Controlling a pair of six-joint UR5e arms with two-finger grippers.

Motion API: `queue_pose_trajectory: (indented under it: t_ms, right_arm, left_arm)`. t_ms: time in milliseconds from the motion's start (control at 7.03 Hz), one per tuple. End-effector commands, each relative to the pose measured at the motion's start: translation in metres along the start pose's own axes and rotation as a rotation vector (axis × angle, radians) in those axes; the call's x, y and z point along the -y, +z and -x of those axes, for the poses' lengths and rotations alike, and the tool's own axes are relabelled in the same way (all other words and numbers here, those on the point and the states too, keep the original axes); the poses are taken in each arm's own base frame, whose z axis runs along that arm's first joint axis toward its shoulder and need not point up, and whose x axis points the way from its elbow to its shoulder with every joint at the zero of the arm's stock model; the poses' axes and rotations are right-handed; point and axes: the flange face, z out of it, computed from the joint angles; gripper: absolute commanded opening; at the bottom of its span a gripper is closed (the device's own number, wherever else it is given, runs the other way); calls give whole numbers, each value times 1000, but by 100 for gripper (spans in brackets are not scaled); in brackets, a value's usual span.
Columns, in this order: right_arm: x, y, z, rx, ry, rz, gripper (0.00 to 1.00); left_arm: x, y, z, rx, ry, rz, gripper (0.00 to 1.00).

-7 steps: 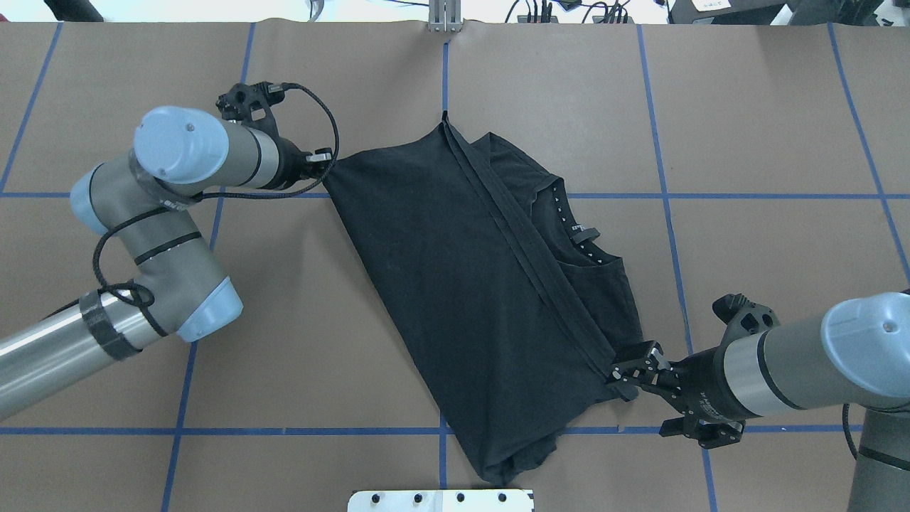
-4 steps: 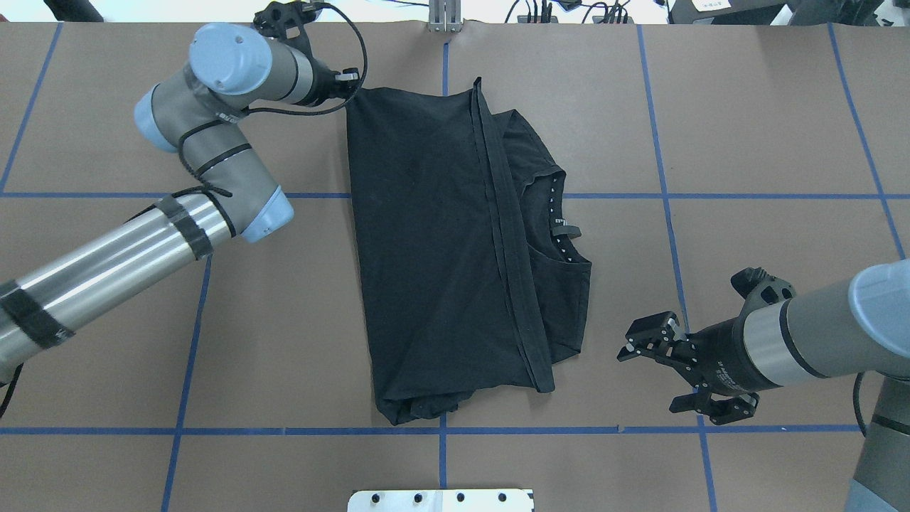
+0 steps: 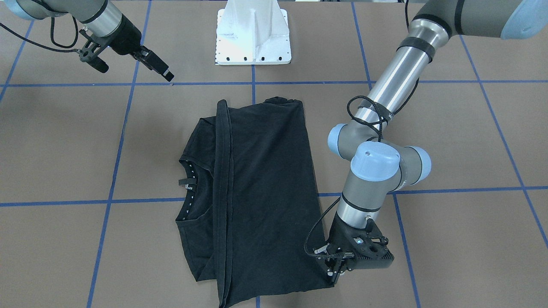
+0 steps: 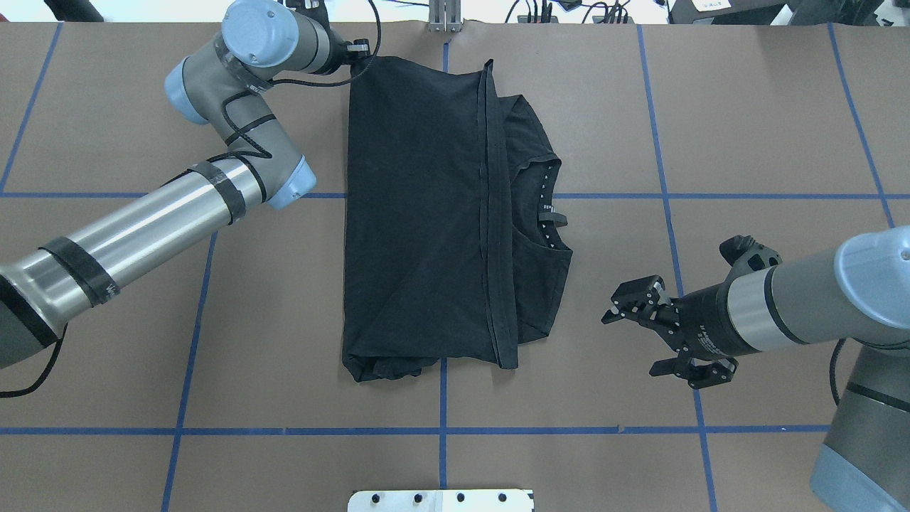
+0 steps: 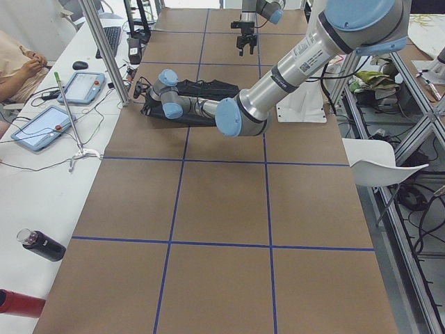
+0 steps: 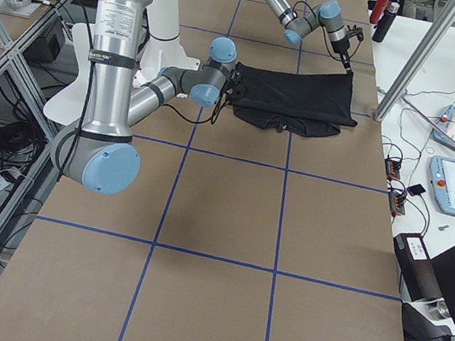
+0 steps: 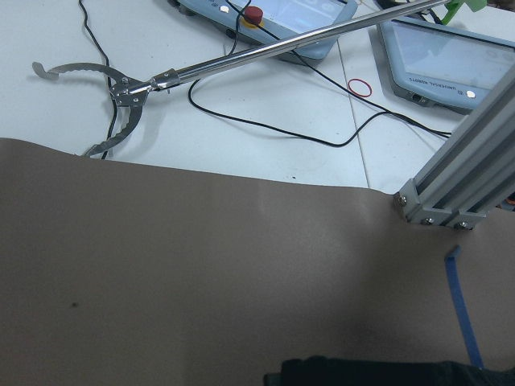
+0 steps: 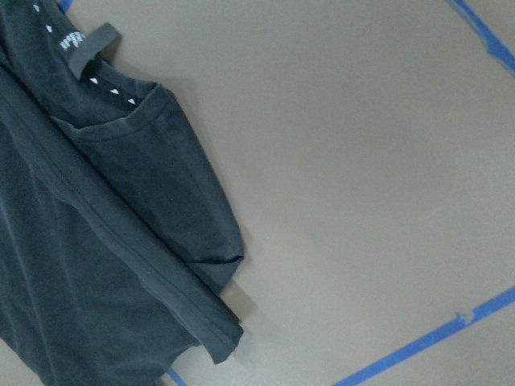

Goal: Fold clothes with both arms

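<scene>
T-shirt (image 4: 419, 213): flat on the table (image 4: 746, 128), mid-table, long axis running away from the robot. Folded lengthwise, with a doubled hem edge down its middle. The collar (image 4: 538, 186) with small white marks is exposed on the right-hand part.

Left gripper (image 3: 335, 273): at the shirt's far left corner, by the table's far edge. Fingers are together, pinching that corner, as seen from the front-facing camera.

Right gripper (image 4: 634, 341): beside the shirt's near right corner, apart from the cloth and not touching it. Fingers spread wide with nothing between them.

Count: one T-shirt. Two arms, the left arm (image 4: 142, 235) and the right arm (image 4: 782, 313), each with one gripper. One white pedestal (image 3: 253, 34) at the robot's side of the table.

Hard to see: from overhead, the left wrist and its cable cover the left fingers. The left wrist camera catches only a sliver of black cloth at its bottom edge. The right wrist camera shows the collar and the near corner, with no fingers in frame. In both side views the shirt is a low dark strip, partly behind an arm. The folded-under layers are hidden.
</scene>
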Motion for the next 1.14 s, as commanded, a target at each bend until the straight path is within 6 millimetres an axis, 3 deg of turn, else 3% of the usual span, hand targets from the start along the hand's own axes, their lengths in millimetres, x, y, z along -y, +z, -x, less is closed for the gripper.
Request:
queue_pose_trajectory:
  t_ms: [0,142,427,711,996]
  right_arm:
    - [-3,24,40,56,-18,-54,100]
    - [-14,46,48,-22,-49,-76,100]
    - [-55,75,74,-237,-458,-83,93]
    - [-81,126,85,-321,-737,-129,82]
    - [-98,150,115,-449,-989,-107,62]
  left_arm:
    - [-6,-13,33,-7,-5,-21,100]
    - [-3,-39,38,-46,0,-42,100]
    - [-29,-81,67,-104,6,28,100]
    - [-59,-150,100,-119,7,100,100]
    - [-83,-206,140,-135,13,124,100]
